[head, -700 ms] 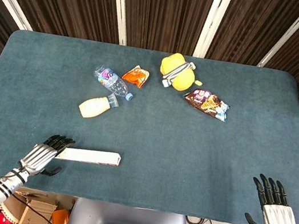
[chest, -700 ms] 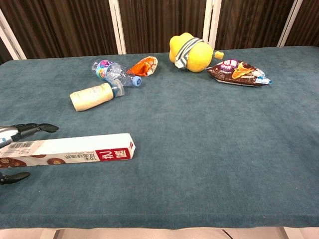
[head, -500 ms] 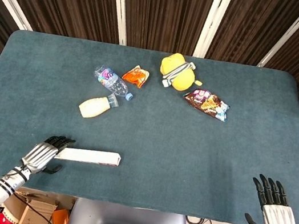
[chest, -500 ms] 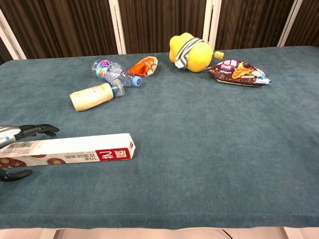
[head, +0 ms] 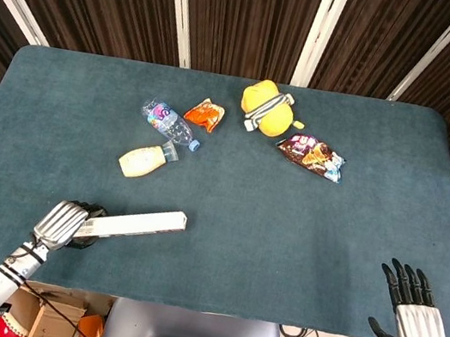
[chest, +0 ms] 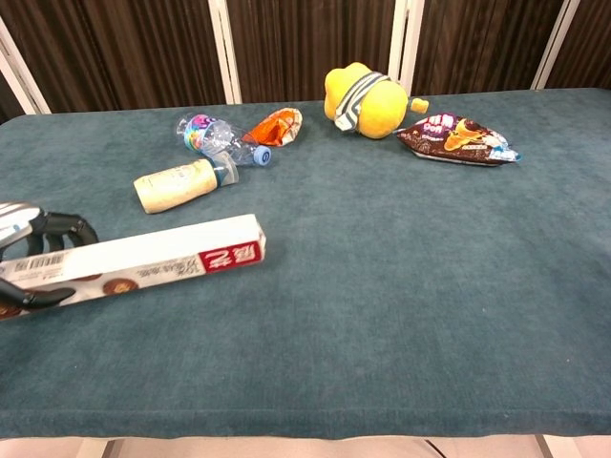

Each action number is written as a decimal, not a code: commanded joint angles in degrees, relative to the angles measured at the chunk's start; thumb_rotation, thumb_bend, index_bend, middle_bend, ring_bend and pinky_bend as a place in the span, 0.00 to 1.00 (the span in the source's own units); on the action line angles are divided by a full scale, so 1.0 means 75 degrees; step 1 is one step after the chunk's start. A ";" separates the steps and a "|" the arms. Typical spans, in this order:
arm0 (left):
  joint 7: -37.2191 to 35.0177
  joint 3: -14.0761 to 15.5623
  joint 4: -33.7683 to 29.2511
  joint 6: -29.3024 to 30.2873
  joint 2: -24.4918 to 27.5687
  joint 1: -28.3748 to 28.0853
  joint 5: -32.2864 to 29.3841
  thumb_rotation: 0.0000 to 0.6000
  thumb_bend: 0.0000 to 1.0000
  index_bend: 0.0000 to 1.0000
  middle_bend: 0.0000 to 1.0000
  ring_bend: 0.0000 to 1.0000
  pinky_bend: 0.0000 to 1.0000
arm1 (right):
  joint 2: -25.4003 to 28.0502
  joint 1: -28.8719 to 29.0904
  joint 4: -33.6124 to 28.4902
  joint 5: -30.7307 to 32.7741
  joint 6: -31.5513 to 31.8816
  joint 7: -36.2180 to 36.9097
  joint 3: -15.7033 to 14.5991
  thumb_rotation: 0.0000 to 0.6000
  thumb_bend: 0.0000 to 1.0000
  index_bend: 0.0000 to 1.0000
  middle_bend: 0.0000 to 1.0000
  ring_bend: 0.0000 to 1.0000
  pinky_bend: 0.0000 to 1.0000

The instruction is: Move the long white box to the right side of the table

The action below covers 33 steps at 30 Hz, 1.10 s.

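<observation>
Left hand point(head: 61, 223) fingers wrapped round the long white box point(head: 135, 224) at its left end, near the worktop point(head: 281, 248) front-left edge. Right hand point(head: 413, 317) fingers spread, holding nothing, off the front-right corner. Bare worktop between them.

Clear bottle point(head: 169, 121), cream bottle point(head: 144, 160), orange packet point(head: 205, 113), yellow plush point(head: 267, 108), snack bag point(head: 311, 156)
</observation>
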 commanded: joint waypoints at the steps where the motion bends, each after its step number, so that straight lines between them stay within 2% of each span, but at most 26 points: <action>1: -0.0128 -0.0100 -0.0289 0.0065 0.0038 -0.0247 0.0213 1.00 0.34 0.57 0.60 0.54 0.62 | 0.0086 0.0405 -0.0250 -0.0038 -0.0414 0.0212 0.0183 1.00 0.12 0.00 0.01 0.00 0.00; 6: 0.0271 -0.0362 -0.1015 -0.0451 0.0042 -0.0906 0.0303 1.00 0.33 0.56 0.60 0.54 0.63 | 0.0205 0.1524 -0.1064 0.0320 -0.1685 0.0157 0.0843 1.00 0.12 0.00 0.01 0.00 0.00; 9: 0.0702 -0.0590 -0.1162 -0.0890 -0.0129 -0.1264 0.0068 1.00 0.33 0.56 0.60 0.54 0.63 | 0.0206 0.2280 -0.1534 0.0812 -0.2697 0.0308 0.1251 1.00 0.12 0.00 0.00 0.00 0.00; 12: 0.0937 -0.0777 -0.1192 -0.1153 -0.0265 -0.1477 -0.0233 1.00 0.33 0.56 0.60 0.54 0.63 | 0.0069 0.2996 -0.1663 0.1231 -0.3538 0.0124 0.1623 1.00 0.12 0.00 0.00 0.00 0.01; 16: 0.1539 -0.1039 -0.1078 -0.0605 -0.0478 -0.1413 -0.0406 1.00 0.33 0.56 0.60 0.54 0.66 | -0.0135 0.3881 -0.1559 0.1852 -0.4675 0.0493 0.1988 1.00 0.12 0.00 0.00 0.00 0.01; 20: 0.1183 -0.1007 -0.1207 -0.0281 -0.0541 -0.1352 -0.0346 1.00 0.33 0.56 0.63 0.56 0.70 | -0.0401 0.4516 -0.1260 0.2130 -0.5462 0.1221 0.2151 1.00 0.12 0.00 0.00 0.00 0.01; 24: 0.0976 -0.0960 -0.1185 -0.0255 -0.0602 -0.1432 -0.0291 1.00 0.33 0.56 0.60 0.56 0.70 | -0.0750 0.4943 -0.0913 0.2051 -0.5819 0.1914 0.2181 1.00 0.13 0.00 0.01 0.00 0.02; 30: 0.0914 -0.0976 -0.1175 0.0102 -0.0761 -0.1465 -0.0156 1.00 0.33 0.56 0.63 0.55 0.70 | -0.1250 0.5298 -0.0416 0.1770 -0.5728 0.2795 0.2195 1.00 0.13 0.00 0.07 0.00 0.06; 32: 0.0768 -0.0939 -0.1202 0.0091 -0.0773 -0.1493 -0.0150 1.00 0.33 0.56 0.63 0.55 0.70 | -0.1405 0.5399 -0.0256 0.1722 -0.5669 0.2994 0.2198 1.00 0.14 0.03 0.09 0.01 0.08; 33: 0.0722 -0.0918 -0.1215 0.0048 -0.0762 -0.1510 -0.0164 1.00 0.33 0.56 0.63 0.55 0.70 | -0.1467 0.5422 -0.0212 0.1688 -0.5605 0.3060 0.2193 1.00 0.15 0.08 0.12 0.04 0.12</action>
